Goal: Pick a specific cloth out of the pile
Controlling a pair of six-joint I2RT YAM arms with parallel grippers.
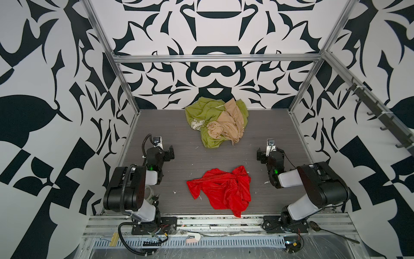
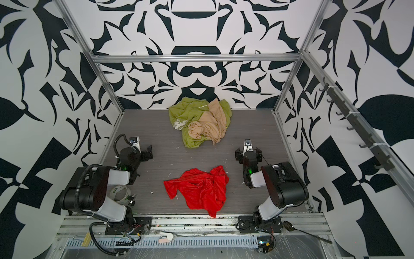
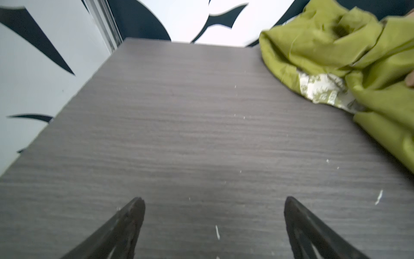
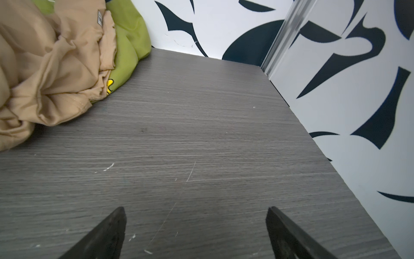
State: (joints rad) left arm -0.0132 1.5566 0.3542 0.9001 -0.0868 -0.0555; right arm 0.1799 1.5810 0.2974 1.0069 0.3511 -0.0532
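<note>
With the red cloth [image 1: 220, 190] lying alone on the tabletop [image 1: 179, 161], between and nearer than the left hand [image 3: 212, 206] and right hand [image 4: 196, 215], well apart from the pile [image 1: 216, 122]: looks essentially done. Both hands spread wide, empty.

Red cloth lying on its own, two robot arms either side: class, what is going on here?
Nothing is being handled right now. The red cloth lies crumpled at the near side of the grey table, apart from the pile of green and tan cloths by the back wall. The left pincer and right pincer are both open and empty, over bare table on either side.
</note>
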